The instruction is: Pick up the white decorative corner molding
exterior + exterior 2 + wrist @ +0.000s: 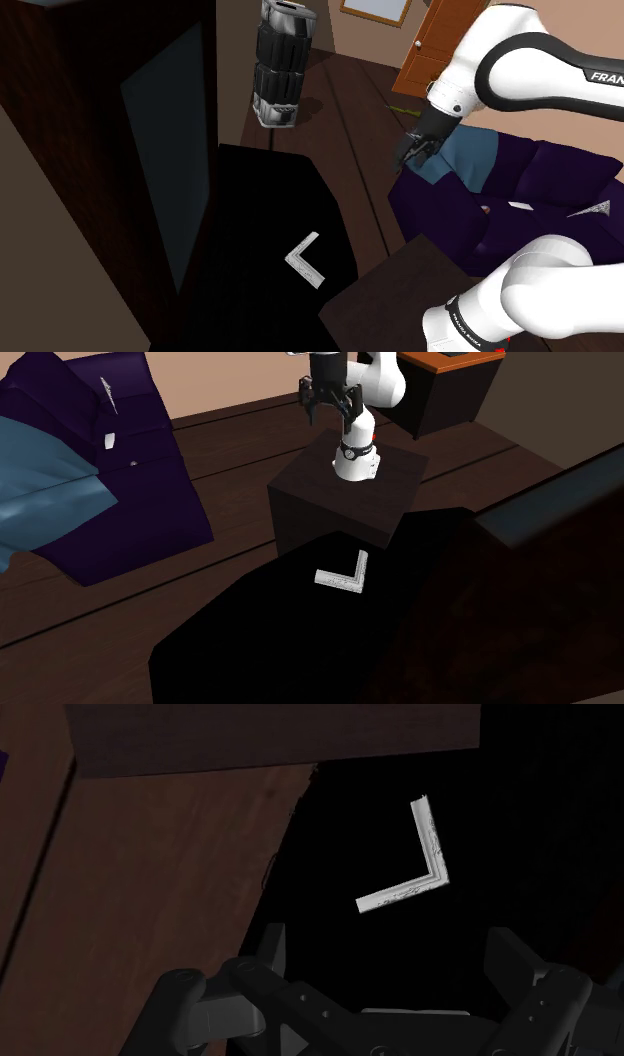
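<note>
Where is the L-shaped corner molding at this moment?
The white corner molding lies flat on the black surface, lower middle of the shoulder view, near the edge beside the dark stand.

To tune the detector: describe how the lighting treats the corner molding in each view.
Shoulder view: dim scene, yet the pale molding stands out clearly on the black surface, with no shadow visible. Second exterior view: same stark contrast. Wrist view: molding bright, the open hand dark and faintly shaded.

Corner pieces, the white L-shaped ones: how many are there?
1. The white corner molding lies flat on the black surface beside the stand, apart from the open gripper. Another could hide behind furniture.
</note>
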{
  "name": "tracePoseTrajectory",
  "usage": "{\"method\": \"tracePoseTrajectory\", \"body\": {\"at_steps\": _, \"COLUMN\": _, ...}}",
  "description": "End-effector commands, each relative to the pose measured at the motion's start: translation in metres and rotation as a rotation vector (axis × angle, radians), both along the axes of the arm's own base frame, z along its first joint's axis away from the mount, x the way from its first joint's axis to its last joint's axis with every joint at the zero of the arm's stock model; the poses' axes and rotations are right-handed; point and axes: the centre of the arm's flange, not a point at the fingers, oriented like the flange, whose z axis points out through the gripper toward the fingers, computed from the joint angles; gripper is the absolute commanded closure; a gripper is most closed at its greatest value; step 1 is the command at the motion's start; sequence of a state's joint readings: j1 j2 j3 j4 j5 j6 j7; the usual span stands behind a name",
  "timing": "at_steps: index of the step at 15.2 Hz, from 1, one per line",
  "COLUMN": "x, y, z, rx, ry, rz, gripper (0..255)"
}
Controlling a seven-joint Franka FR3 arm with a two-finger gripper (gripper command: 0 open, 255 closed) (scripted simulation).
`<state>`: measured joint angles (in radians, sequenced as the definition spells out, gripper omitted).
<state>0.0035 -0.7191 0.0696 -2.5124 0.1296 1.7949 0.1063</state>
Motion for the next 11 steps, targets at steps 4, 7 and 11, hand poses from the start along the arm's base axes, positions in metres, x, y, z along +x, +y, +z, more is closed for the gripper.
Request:
{"method": "tracePoseTrajectory", "body": {"at_steps": 4, "x": 0.009, "y": 0.030, "z": -0.056, "rx": -0.008, "ry": 0.005, "rz": -0.073, "gripper": 0}}
{"method": "tracePoseTrajectory", "body": {"at_steps": 7, "x": 0.017, "y": 0.048, "z": -0.091, "rx": -0.013, "ry": 0.009, "rz": -0.115, "gripper": 0}}
{"method": "tracePoseTrajectory", "body": {"at_steps": 11, "x": 0.028, "y": 0.072, "z": -0.137, "rx": -0.020, "ry": 0.014, "rz": -0.171, "gripper": 0}}
